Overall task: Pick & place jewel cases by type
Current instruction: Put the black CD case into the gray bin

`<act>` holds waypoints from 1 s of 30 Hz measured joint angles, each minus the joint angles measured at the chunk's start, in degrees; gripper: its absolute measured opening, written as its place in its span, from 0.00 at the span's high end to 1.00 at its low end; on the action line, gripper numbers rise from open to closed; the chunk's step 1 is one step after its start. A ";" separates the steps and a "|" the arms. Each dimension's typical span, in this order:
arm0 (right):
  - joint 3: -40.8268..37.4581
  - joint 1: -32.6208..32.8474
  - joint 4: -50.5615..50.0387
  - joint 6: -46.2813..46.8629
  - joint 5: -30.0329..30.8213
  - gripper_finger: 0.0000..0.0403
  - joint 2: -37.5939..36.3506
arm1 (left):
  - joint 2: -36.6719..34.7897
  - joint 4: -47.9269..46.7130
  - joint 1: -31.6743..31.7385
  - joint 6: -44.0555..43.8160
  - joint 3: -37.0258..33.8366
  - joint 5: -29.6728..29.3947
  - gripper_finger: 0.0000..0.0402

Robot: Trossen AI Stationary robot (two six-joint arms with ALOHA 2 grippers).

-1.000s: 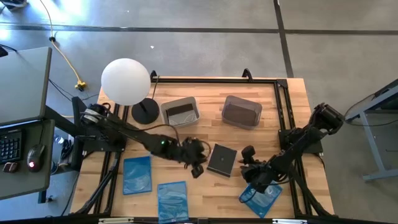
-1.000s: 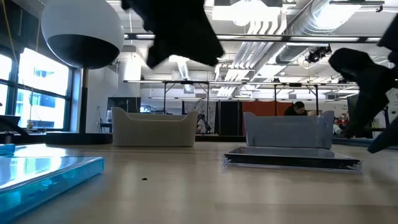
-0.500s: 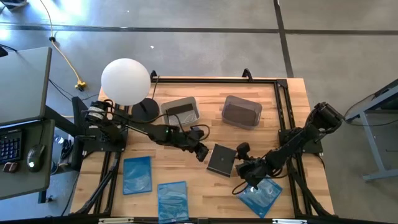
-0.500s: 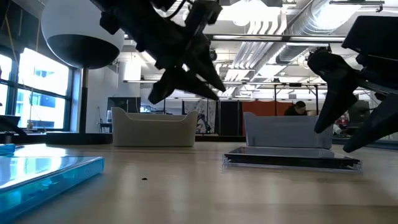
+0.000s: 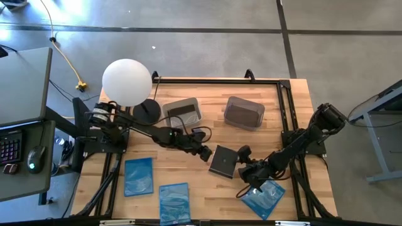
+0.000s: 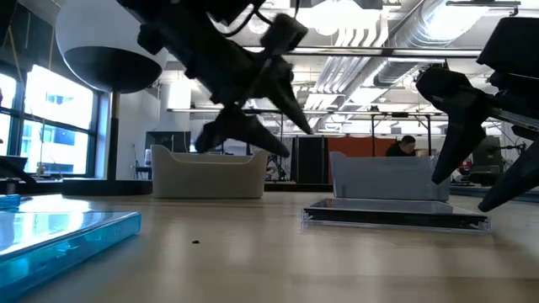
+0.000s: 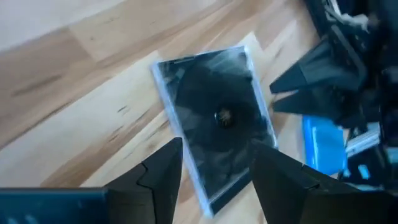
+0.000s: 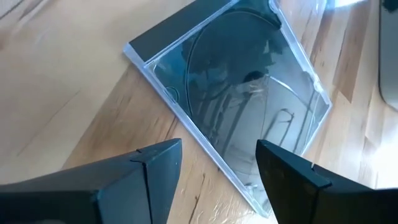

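Note:
A square black jewel case [image 5: 224,161] lies flat on the wooden table, also seen as the case [image 6: 396,217], the case [image 7: 217,134] and the case [image 8: 236,93]. My left gripper [image 5: 206,154] is open and hovers just off the case's left edge, its fingers pointing at it; it shows as the left gripper [image 7: 217,146] and raised in the low view [image 6: 282,135]. My right gripper [image 5: 245,164] is open at the case's right edge, just above it [image 6: 472,172] [image 8: 219,146]. Three blue cases lie flat: one [image 5: 139,176], another [image 5: 174,202], and a third [image 5: 264,196] under the right arm.
Two rounded tubs stand toward the far edge: the left tub [image 5: 182,112] with something dark inside, and the right tub [image 5: 244,113]. A white globe lamp [image 5: 127,81] on a black base [image 5: 146,112] stands far left. Bare wood shows between the tubs and the black case.
My left gripper moved from the near side of the black case's left edge toward the far edge and then a little right, opening wider. My right gripper stayed at the black case's right edge. The black case did not move.

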 joint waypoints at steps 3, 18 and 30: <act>0.00 -0.04 0.58 -1.93 -0.71 0.50 0.02 | 2.05 -0.06 0.00 -2.11 -0.27 0.07 0.55; 0.02 -3.40 3.82 -8.52 -1.17 0.50 0.22 | 15.51 7.70 0.09 -7.88 6.77 7.63 0.55; 1.51 -4.91 -1.25 0.16 0.58 0.50 -1.04 | 17.87 6.10 0.02 -6.71 12.04 9.02 0.55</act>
